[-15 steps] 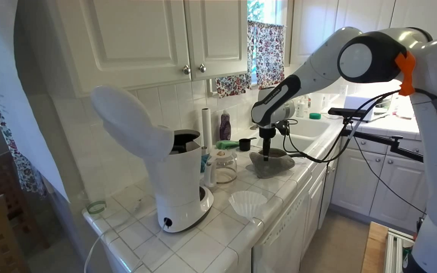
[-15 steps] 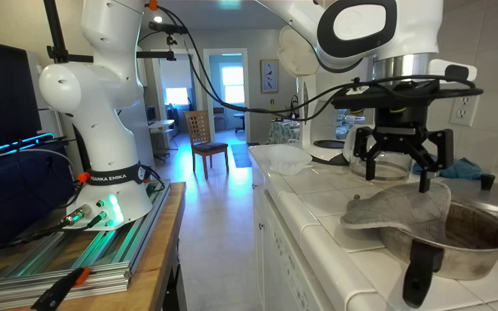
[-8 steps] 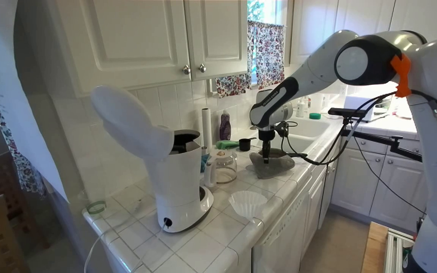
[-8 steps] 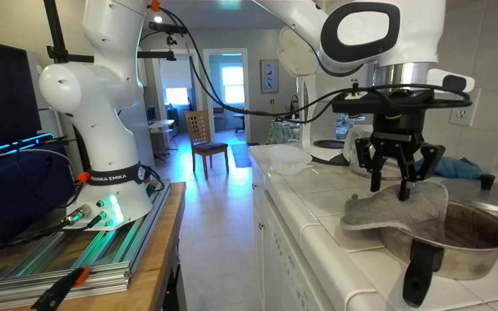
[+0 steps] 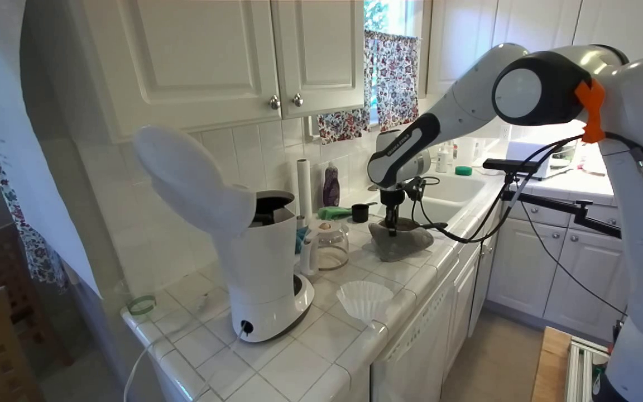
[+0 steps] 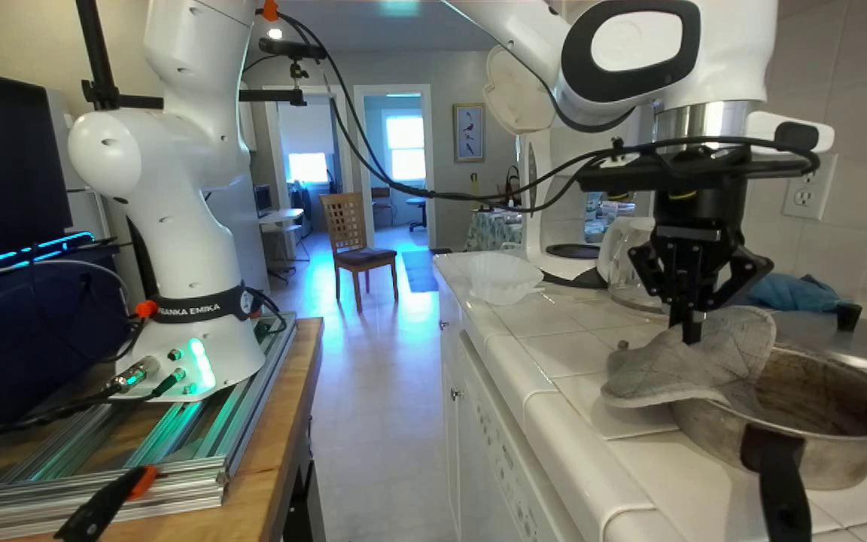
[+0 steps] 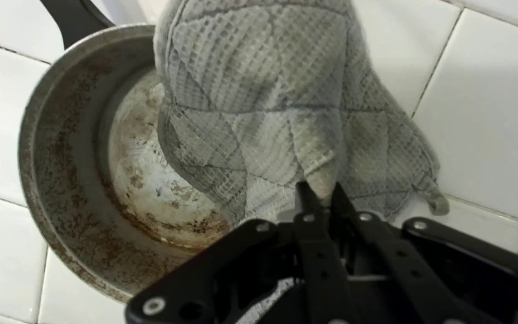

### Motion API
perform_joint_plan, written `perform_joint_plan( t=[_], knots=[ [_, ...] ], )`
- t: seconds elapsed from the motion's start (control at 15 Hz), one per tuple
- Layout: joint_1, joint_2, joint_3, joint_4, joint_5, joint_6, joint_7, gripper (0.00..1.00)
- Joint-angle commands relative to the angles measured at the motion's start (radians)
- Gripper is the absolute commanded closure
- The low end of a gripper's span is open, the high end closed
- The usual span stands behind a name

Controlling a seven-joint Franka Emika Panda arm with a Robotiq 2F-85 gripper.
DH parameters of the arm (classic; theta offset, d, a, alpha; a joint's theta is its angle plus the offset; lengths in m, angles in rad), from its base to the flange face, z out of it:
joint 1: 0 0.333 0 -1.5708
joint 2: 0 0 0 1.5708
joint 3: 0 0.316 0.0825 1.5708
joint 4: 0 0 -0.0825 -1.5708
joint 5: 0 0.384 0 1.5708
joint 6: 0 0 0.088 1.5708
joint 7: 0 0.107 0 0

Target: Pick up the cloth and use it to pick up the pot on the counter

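One fold of cloth [image 7: 263,99] is pinched in our tool [image 7: 322,195]. We see the rest drape partly over the pot [image 7: 133,175] alongside.

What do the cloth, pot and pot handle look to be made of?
The cloth: matte fabric, perhaps cotton; stitched quilting lines and a mesh-like weave show in the wrist view.
The pot: metal, aluminium or steel unclear; soft grey sheen outside, brown staining inside.
The pot handle: likely plastic, smooth black without metallic glint; coated metal possible.

A home kitchen: wall cabinets [image 5: 204,61] hang behind the coffee maker [image 5: 260,279], a glass carafe [image 5: 334,245] beside it, a sink [image 5: 455,188] beyond.
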Motion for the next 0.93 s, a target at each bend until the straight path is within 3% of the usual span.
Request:
perform_joint_plan(
  t=[0.0,0.27,0.4,0.6,0.73,0.8,0.87],
  knots=[
    [0.003,0.002,-0.001,0.018,-0.043,-0.02,0.056,0.98],
    [0.005,0.0,-0.001,0.018,-0.058,-0.022,0.076,0.96],
    [0.005,-0.001,-0.001,0.019,-0.064,-0.023,0.083,0.8],
    [0.006,-0.004,-0.001,0.017,-0.073,-0.023,0.09,0.75],
    [0.007,-0.006,-0.001,0.015,-0.076,-0.023,0.093,0.76],
    [0.007,-0.007,0.0,0.014,-0.076,-0.022,0.093,0.88],
    [0.007,-0.008,0.0,0.013,-0.077,-0.022,0.094,0.92]
  ],
)
